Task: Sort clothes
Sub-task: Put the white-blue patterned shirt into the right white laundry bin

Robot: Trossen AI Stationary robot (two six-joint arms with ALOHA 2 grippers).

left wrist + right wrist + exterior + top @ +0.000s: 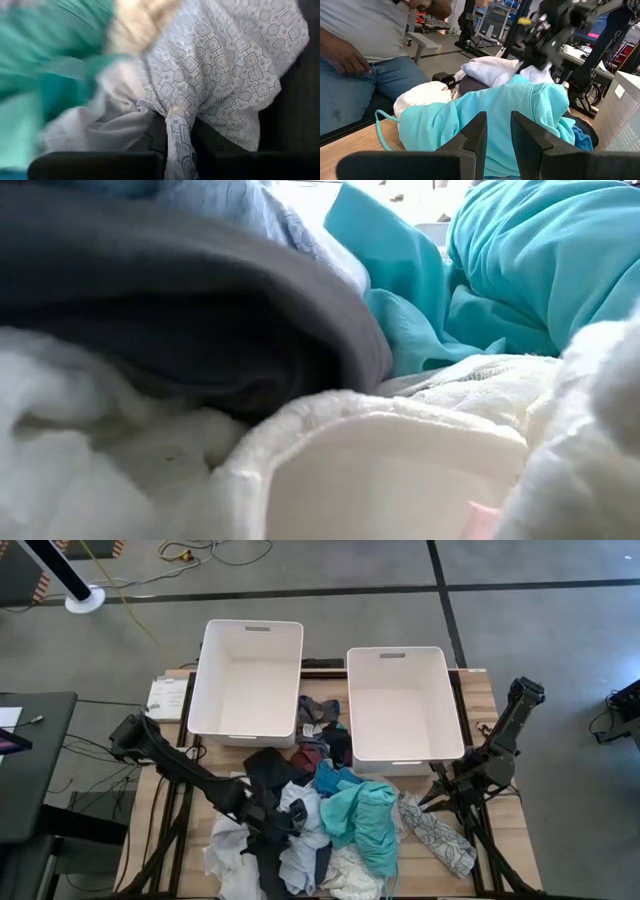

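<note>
The clothes (330,830) lie heaped on the table's near middle: a teal garment (365,825), dark ones (265,770), white and cream ones (230,845). My left gripper (284,822) reaches into the heap from the left and is shut on a white garment printed with squares and circles (225,65). In the right wrist view that gripper (545,42) shows above the heap with white cloth (536,72) below it. My right gripper (440,792) waits at the table's right, open, its fingers (472,137) level and pointing at the teal garment (495,112). My left gripper pinches a gathered fold (176,116) of the white patterned garment between its two fingers, slanting down from the table's left. The cloth is bunched into a narrow strip at the fingers and fans out beyond them. How many layers it has I cannot tell.
Two white bins stand side by side at the far edge, the left one (245,690) and the right one (400,710). A grey patterned cloth (440,835) lies at the heap's right end. A person (370,45) sits beyond the table's near side.
</note>
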